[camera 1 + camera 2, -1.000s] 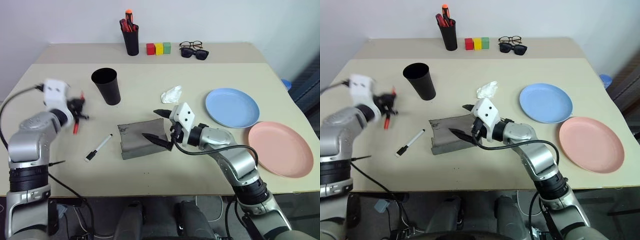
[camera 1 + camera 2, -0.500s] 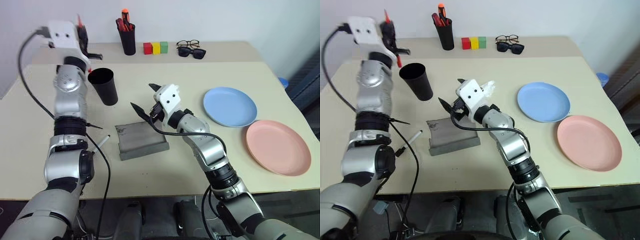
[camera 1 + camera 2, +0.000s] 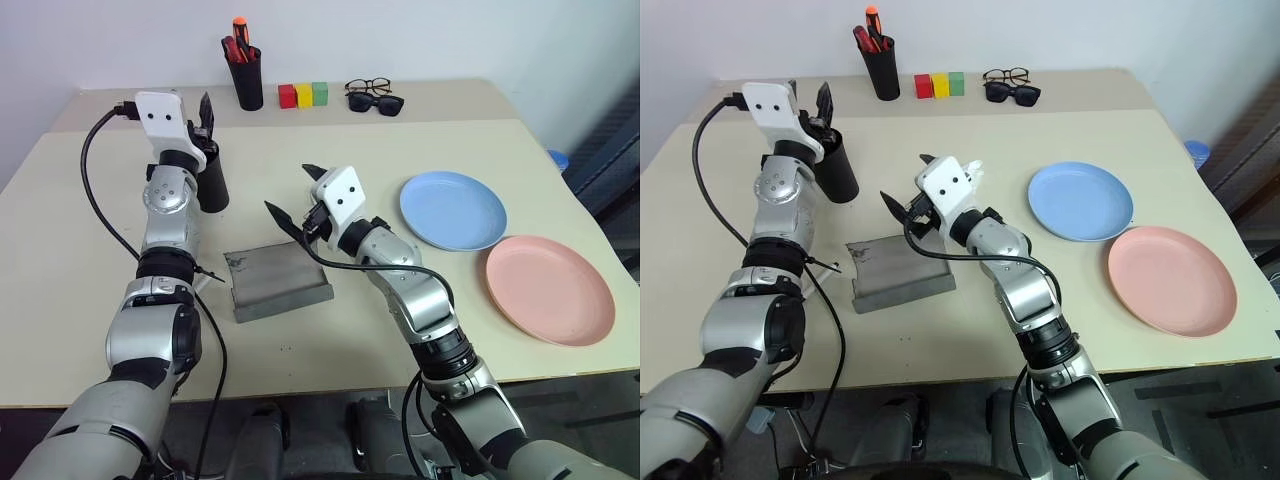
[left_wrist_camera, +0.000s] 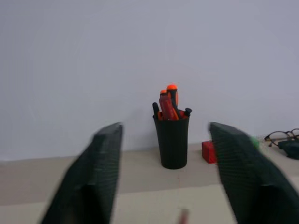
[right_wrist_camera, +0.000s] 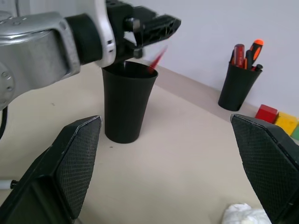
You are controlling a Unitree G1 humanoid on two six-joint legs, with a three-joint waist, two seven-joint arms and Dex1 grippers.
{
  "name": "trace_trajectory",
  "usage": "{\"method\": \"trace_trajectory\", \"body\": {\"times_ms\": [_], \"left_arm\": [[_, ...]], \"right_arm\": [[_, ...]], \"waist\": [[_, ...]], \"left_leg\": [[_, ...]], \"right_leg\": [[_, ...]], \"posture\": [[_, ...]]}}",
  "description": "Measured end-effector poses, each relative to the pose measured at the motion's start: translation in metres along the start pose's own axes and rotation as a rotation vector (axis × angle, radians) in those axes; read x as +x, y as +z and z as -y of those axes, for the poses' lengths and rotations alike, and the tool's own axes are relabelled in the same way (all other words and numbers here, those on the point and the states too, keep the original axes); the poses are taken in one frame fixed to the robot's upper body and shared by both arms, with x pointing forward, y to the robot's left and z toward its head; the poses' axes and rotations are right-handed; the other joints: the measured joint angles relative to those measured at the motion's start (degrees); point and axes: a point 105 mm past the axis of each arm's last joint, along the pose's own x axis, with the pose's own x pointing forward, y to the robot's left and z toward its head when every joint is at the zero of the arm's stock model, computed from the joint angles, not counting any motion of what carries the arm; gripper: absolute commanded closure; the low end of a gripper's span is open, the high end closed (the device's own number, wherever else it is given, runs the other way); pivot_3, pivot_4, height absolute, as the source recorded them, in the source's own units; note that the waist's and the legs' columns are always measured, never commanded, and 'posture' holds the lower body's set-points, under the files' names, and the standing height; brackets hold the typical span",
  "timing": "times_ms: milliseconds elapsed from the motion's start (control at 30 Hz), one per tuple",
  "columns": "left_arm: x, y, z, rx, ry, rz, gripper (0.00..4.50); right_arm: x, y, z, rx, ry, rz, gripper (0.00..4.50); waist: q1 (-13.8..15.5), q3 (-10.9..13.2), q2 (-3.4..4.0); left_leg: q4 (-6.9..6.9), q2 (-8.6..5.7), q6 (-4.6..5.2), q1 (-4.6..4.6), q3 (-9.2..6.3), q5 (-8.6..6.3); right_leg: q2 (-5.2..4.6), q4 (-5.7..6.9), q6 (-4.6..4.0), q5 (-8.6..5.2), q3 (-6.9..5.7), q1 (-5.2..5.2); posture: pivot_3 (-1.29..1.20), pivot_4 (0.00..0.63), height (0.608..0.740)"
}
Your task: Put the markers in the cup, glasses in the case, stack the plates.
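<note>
Directly above the cup (image 5: 125, 101), the left end effector (image 5: 149, 29) hangs with jaws spread, a red marker (image 5: 157, 59) blurred at the rim below it. Beside the cup, the right end effector (image 3: 292, 195) gapes empty. Dropping tilted, the marker could glance off the rim onto the surface (image 3: 80, 230).

Both arms raised, both grippers open

The left gripper (image 3: 205, 112) is held high on a bent arm, pointing forward and slightly up, fingers (image 4: 91, 179) spread wide. The right gripper (image 3: 290, 192) reaches forward and leftward, near level, fingers (image 5: 70, 163) wide apart and empty.
</note>
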Motion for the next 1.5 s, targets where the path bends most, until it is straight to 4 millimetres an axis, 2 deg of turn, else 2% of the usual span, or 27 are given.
{"method": "trace_trajectory", "body": {"times_ms": [133, 200, 267, 333, 400, 500, 567, 633, 733, 867, 900, 967, 1033, 1200, 1233, 1400, 1467, 1500], "left_arm": [[-0.005, 0.017, -0.014, -0.011, 0.033, 0.065, 0.66], [-0.020, 0.029, -0.028, 0.002, -0.007, 0.095, 0.66], [-0.033, 0.032, -0.035, -0.007, -0.046, 0.073, 0.66], [-0.064, 0.034, -0.039, -0.016, -0.185, -0.016, 0.12], [-0.109, 0.023, -0.038, -0.011, -0.370, -0.227, 0.05], [-0.168, 0.000, -0.041, 0.059, -0.511, -0.592, 0.05], [-0.194, -0.005, -0.037, 0.086, -0.568, -0.752, 0.05], [-0.206, -0.004, -0.027, 0.070, -0.604, -0.832, 0.05], [-0.212, -0.008, -0.023, 0.061, -0.572, -0.944, 0.05], [-0.210, -0.024, -0.024, 0.081, -0.500, -1.050, 0.05], [-0.211, -0.029, -0.023, 0.079, -0.492, -1.072, 0.28], [-0.212, -0.037, -0.018, 0.066, -0.485, -1.099, 0.85], [-0.210, -0.043, -0.016, 0.041, -0.469, -1.112, 1.74], [-0.211, -0.051, -0.013, 0.037, -0.459, -1.148, 4.34], [-0.210, -0.051, -0.014, 0.043, -0.456, -1.147, 4.45], [-0.205, -0.054, -0.020, 0.055, -0.422, -1.132, 4.45], [-0.190, -0.056, -0.032, 0.042, -0.326, -1.064, 4.45], [-0.175, -0.051, -0.041, 0.030, -0.264, -0.983, 4.45]], "right_arm": [[0.002, 0.003, -0.003, -0.003, 0.021, 0.008, 0.00], [0.002, 0.003, -0.003, -0.006, 0.028, 0.009, 0.00], [0.001, 0.003, 0.000, -0.008, 0.025, 0.006, 0.00], [0.002, 0.004, -0.002, -0.012, 0.042, 0.009, 0.00], [-0.004, 0.001, 0.006, -0.027, 0.037, -0.008, 0.00], [-0.013, -0.003, 0.014, -0.018, 0.068, -0.031, 0.00], [-0.018, -0.002, 0.011, -0.005, 0.127, -0.032, 0.00], [-0.021, 0.001, 0.007, 0.000, 0.174, -0.022, 0.00], [-0.025, 0.008, 0.001, -0.003, 0.229, -0.003, 0.00], [-0.030, 0.004, -0.003, 0.007, 0.250, -0.015, 0.00], [-0.030, 0.003, -0.004, 0.012, 0.252, -0.019, 0.00], [-0.031, 0.003, -0.006, 0.013, 0.254, -0.020, 0.00], [-0.031, 0.003, -0.007, 0.013, 0.255, -0.019, 0.00], [-0.031, 0.002, -0.015, 0.020, 0.276, -0.018, 0.00], [-0.031, 0.002, -0.015, 0.021, 0.276, -0.019, 0.00], [-0.031, 0.001, -0.016, 0.024, 0.280, -0.024, 0.00], [-0.032, 0.001, -0.017, 0.025, 0.281, -0.027, 0.00], [-0.032, 0.001, -0.017, 0.023, 0.283, -0.029, 0.00]], "waist": [[-0.1, 0.0, 0.00], [-0.7, 0.0, 0.02], [-0.7, 0.0, 0.02], [-1.6, 0.0, 0.03], [-1.9, 0.0, 0.06], [-1.2, 0.0, 0.09], [-0.5, 0.0, 0.10], [0.3, 0.1, 0.12], [0.4, 0.1, 0.12], [0.1, 0.0, 0.11], [0.0, 0.1, 0.11], [-0.1, 0.1, 0.11], [0.0, 0.1, 0.11], [0.1, 0.0, 0.11], [0.1, 0.0, 0.11], [0.1, 0.0, 0.12], [0.1, 0.0, 0.12], [0.3, 0.1, 0.09]], "left_leg": [[-0.02, 0.02, 0.00, 0.00, 0.01, 0.00], [-0.09, 0.06, -0.01, 0.01, 0.06, 0.00], [-0.09, 0.08, -0.05, 0.01, 0.03, 0.03], [-0.14, 0.16, -0.07, 0.00, 0.05, 0.04], [-0.22, 0.24, -0.07, 0.04, 0.02, 0.04], [-0.20, 0.22, -0.06, 0.09, -0.07, 0.03], [-0.12, 0.21, -0.06, 0.13, -0.15, 0.03], [-0.08, 0.21, -0.06, 0.33, -0.23, 0.03], [-0.14, 0.14, -0.02, 0.72, -0.23, 0.01], [-0.24, 0.10, -0.02, 0.80, -0.20, 0.01], [-0.25, 0.10, -0.02, 0.80, -0.17, 0.00], [-0.27, 0.12, -0.02, 0.80, -0.14, 0.01], [-0.27, 0.12, -0.03, 0.79, -0.15, 0.01], [-0.26, 0.12, -0.03, 0.79, -0.13, 0.01], [-0.26, 0.11, -0.03, 0.79, -0.13, 0.00], [-0.27, 0.11, -0.03, 0.81, -0.14, 0.00], [-0.26, 0.12, -0.03, 0.81, -0.15, 0.01], [-0.25, 0.12, -0.04, 0.78, -0.19, 0.01]], "right_leg": [[0.00, 0.00, 0.00, 0.00, 0.02, -0.01], [0.01, 0.05, 0.00, 0.00, 0.10, -0.07], [0.01, 0.09, 0.00, 0.00, 0.09, -0.09], [0.01, 0.10, -0.01, 0.00, 0.16, -0.12], [-0.01, 0.13, -0.02, -0.01, 0.29, -0.17], [0.00, 0.07, -0.03, -0.02, 0.22, -0.05], [0.01, 0.06, -0.03, -0.02, 0.16, 0.08], [0.02, -0.03, -0.04, -0.02, 0.07, 0.39], [0.03, -0.15, -0.04, -0.03, 0.02, 0.81], [0.11, -0.15, -0.04, -0.03, 0.06, 0.82], [0.12, -0.14, -0.04, -0.03, 0.09, 0.78], [0.14, -0.13, -0.05, -0.03, 0.12, 0.73], [0.13, -0.13, -0.06, -0.04, 0.12, 0.72], [0.08, -0.14, -0.06, -0.04, 0.13, 0.73], [0.07, -0.14, -0.06, -0.04, 0.14, 0.73], [0.06, -0.14, -0.06, -0.04, 0.14, 0.74], [0.07, -0.13, -0.06, -0.04, 0.12, 0.73], [0.07, -0.14, -0.06, -0.04, 0.08, 0.73]], "posture": [[0.00, 0.150, 0.740], [0.00, 0.150, 0.740], [0.00, 0.150, 0.740], [0.00, 0.150, 0.740], [0.00, 0.150, 0.740], [0.00, 0.150, 0.740], [0.00, 0.150, 0.740], [0.00, 0.150, 0.740], [0.00, 0.150, 0.740], [0.00, 0.150, 0.740], [0.00, 0.150, 0.740], [0.00, 0.150, 0.740], [0.00, 0.150, 0.740], [0.00, 0.150, 0.740], [0.00, 0.150, 0.740], [0.00, 0.150, 0.740], [0.00, 0.150, 0.740], [0.00, 0.150, 0.740]]}}
